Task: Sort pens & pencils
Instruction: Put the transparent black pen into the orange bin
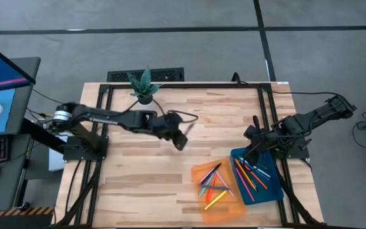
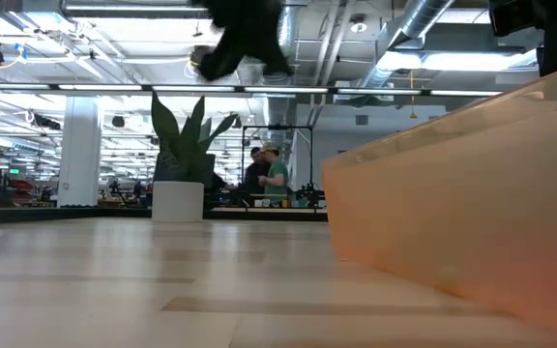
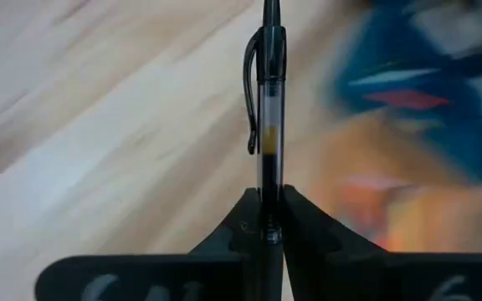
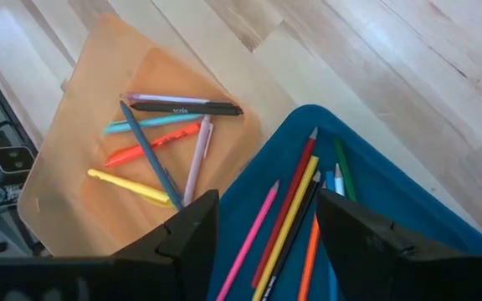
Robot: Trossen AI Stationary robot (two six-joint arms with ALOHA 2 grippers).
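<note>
Low view: the orange tray fills the near right and hides its contents. Left tool, above bare counter mid-counter, pinches a clear black-clipped pen. Right tool, fingers spread, hangs over the blue tray of pencils at the counter's right edge. Pens lie in the orange tray alongside. A potted plant stands at the far edge.

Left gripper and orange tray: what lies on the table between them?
Only bare wood. In the high view, the left gripper, shut on a pen, is apart from the orange tray, and nothing lies on the table between them.
</note>
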